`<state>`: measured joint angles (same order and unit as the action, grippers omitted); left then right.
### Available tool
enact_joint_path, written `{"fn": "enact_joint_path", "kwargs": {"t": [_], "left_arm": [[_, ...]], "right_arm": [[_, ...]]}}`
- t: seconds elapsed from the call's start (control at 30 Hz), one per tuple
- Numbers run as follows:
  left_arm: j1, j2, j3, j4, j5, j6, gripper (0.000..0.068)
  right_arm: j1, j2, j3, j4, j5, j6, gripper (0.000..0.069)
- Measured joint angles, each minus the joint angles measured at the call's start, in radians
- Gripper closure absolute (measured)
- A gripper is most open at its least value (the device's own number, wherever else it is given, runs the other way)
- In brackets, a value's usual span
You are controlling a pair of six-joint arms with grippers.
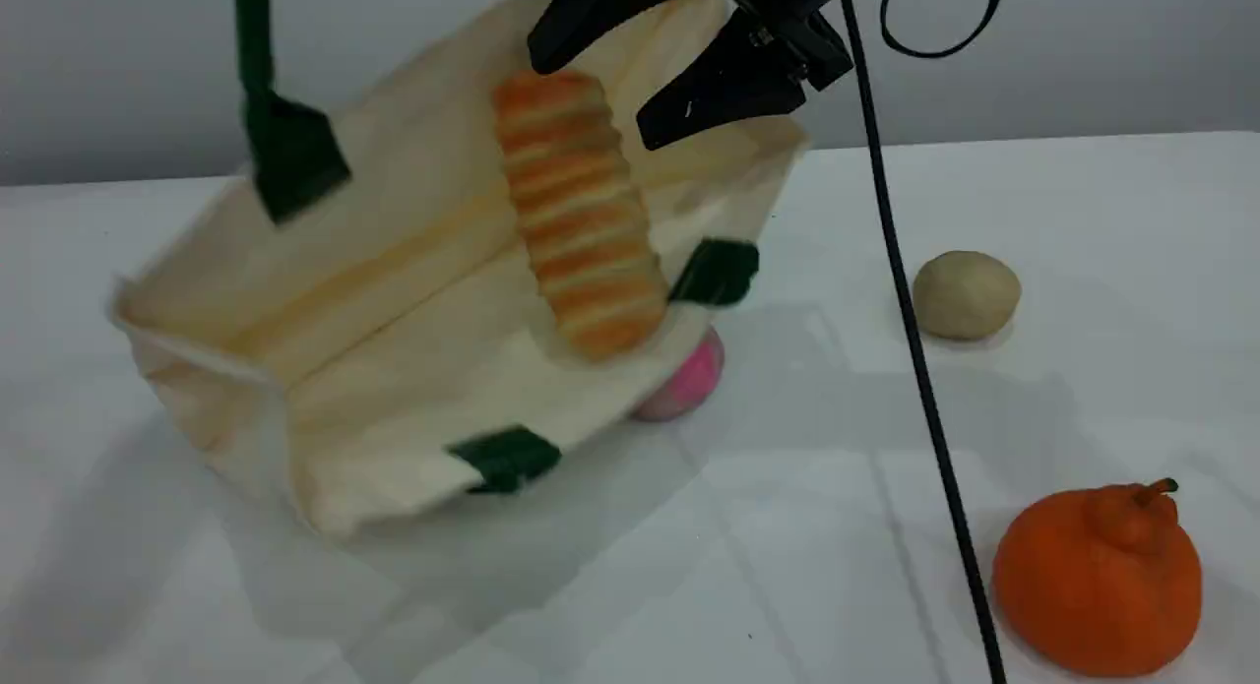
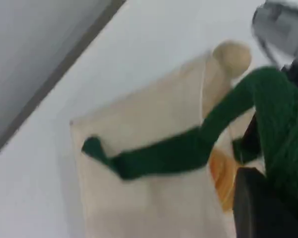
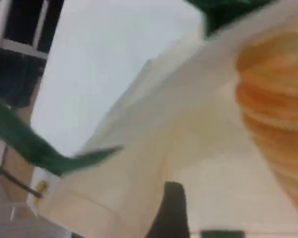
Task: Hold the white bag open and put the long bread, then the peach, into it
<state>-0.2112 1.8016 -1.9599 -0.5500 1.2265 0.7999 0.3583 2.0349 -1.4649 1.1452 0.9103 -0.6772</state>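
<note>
The white bag [image 1: 394,300] lies tipped on the table with its mouth facing the camera. Its green handle [image 1: 251,44] is pulled taut up out of the top of the scene view. In the left wrist view my left gripper [image 2: 268,198] is shut on that green handle [image 2: 188,148]. The long bread [image 1: 576,212] lies slanted in the bag's mouth, and shows also in the wrist views [image 2: 221,178] [image 3: 273,114]. My right gripper [image 1: 593,98] is open just above the bread's upper end, holding nothing. The peach [image 1: 691,381] sits on the table, half hidden behind the bag's near rim.
A beige potato-like lump [image 1: 965,295] rests on the table right of the bag. A large orange fruit with a stem [image 1: 1098,576] stands at the front right. A black cable [image 1: 915,349] hangs from the right arm down across the table between the bag and the fruit.
</note>
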Motion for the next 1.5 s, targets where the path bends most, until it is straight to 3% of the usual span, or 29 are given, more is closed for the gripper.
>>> {"fn": "enact_joint_path", "kwargs": {"t": [0.13, 0.3, 0.63, 0.9, 1.07, 1.3, 1.5], "left_arm": [[0.0, 0.0, -0.07, -0.063, -0.001, -0.001, 0.0601], [0.0, 0.0, -0.146, -0.063, -0.001, -0.035, 0.0601], [0.0, 0.015, -0.147, -0.049, -0.005, -0.055, 0.0601], [0.002, 0.028, -0.147, 0.059, -0.005, -0.136, 0.0601], [0.033, 0.03, -0.147, 0.076, -0.005, -0.167, 0.0601], [0.098, 0.034, -0.147, 0.076, -0.007, -0.179, 0.0601], [0.1, 0.041, -0.147, 0.081, -0.008, -0.18, 0.0601]], "right_arm": [[0.0, 0.0, 0.0, 0.0, -0.002, 0.003, 0.0099], [0.0, 0.0, 0.0, -0.001, 0.007, 0.003, 0.0099], [0.0, 0.0, 0.0, -0.001, 0.044, 0.003, 0.01], [0.0, 0.0, -0.018, -0.105, 0.133, -0.034, 0.01], [0.0, 0.0, -0.019, -0.208, 0.142, -0.034, 0.01], [0.0, 0.0, -0.03, -0.226, 0.138, -0.035, 0.01], [0.0, 0.004, -0.04, -0.27, 0.115, -0.035, 0.01]]}}
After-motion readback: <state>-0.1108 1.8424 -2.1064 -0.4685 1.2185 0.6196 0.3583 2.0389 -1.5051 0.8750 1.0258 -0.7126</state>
